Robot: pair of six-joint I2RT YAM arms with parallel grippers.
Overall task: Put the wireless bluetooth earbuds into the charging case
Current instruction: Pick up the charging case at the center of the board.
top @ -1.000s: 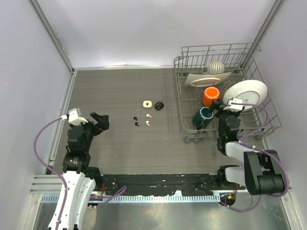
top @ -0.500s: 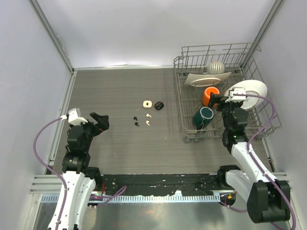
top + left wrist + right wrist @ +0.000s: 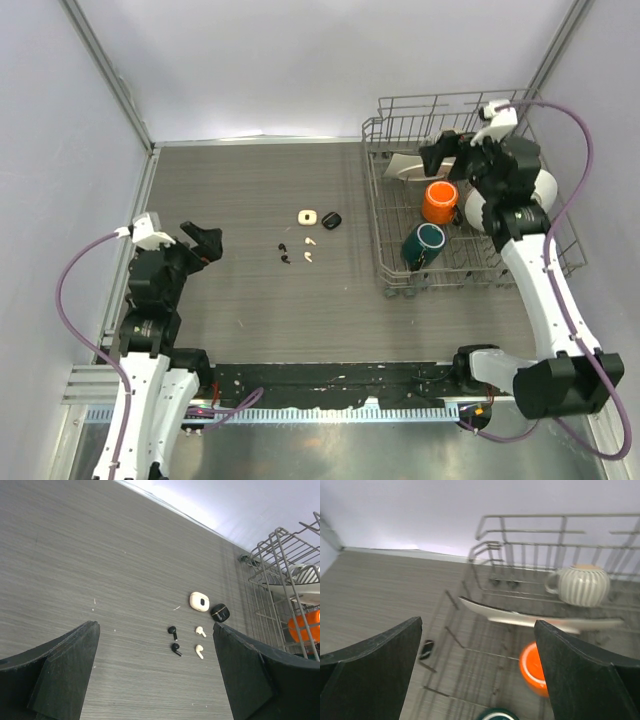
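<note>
Two black earbuds (image 3: 284, 252) and two white earbuds (image 3: 308, 248) lie loose on the grey table, just in front of a white charging case (image 3: 307, 216) and a black charging case (image 3: 331, 219). In the left wrist view the black earbuds (image 3: 174, 640), the white earbuds (image 3: 199, 641), the white case (image 3: 199, 601) and the black case (image 3: 220, 612) all show ahead between the fingers. My left gripper (image 3: 205, 243) (image 3: 154, 650) is open and empty, well to the left of them. My right gripper (image 3: 445, 155) (image 3: 477, 630) hangs open and empty over the dish rack.
A wire dish rack (image 3: 385, 265) at the right holds an orange cup (image 3: 438, 201) (image 3: 534, 667), a green mug (image 3: 424, 243), a striped mug (image 3: 582, 584), a flat plate (image 3: 520, 617) and a white plate (image 3: 545, 188). The black case (image 3: 426, 649) shows through the rack wires.
My right arm has swung up and back, from the rack's near right side to above its far part. My left gripper has risen slightly. The earbuds and cases have not moved.
</note>
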